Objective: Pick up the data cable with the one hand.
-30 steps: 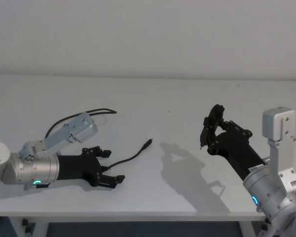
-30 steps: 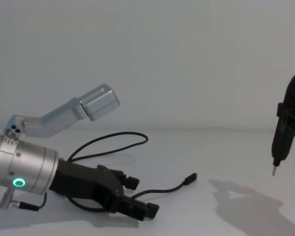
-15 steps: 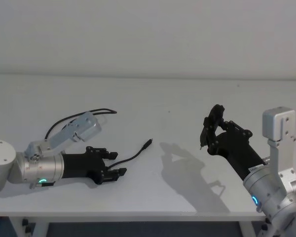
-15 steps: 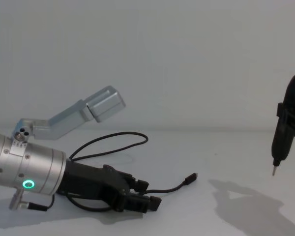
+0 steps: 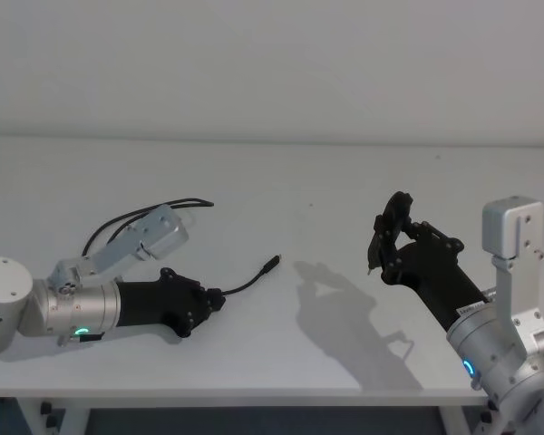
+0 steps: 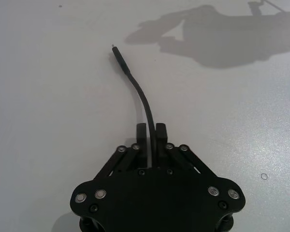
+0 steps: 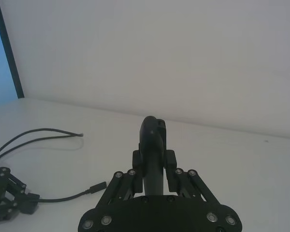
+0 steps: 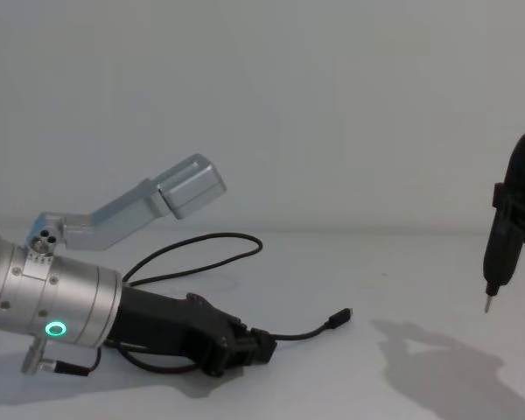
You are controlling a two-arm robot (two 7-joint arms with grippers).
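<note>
Head view: my left gripper is clenched on the data cable, whose free end runs straight ahead of my fingertips along the table. Well apart to its right, my right gripper clamps a pen-like tool.

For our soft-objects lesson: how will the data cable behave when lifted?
Probably floppy: the data cable lies in loose curves, so its free ends should droop. Likely light, being thin. The left gripper pinches it; the right gripper holds a pen-like tool aloft.
</note>
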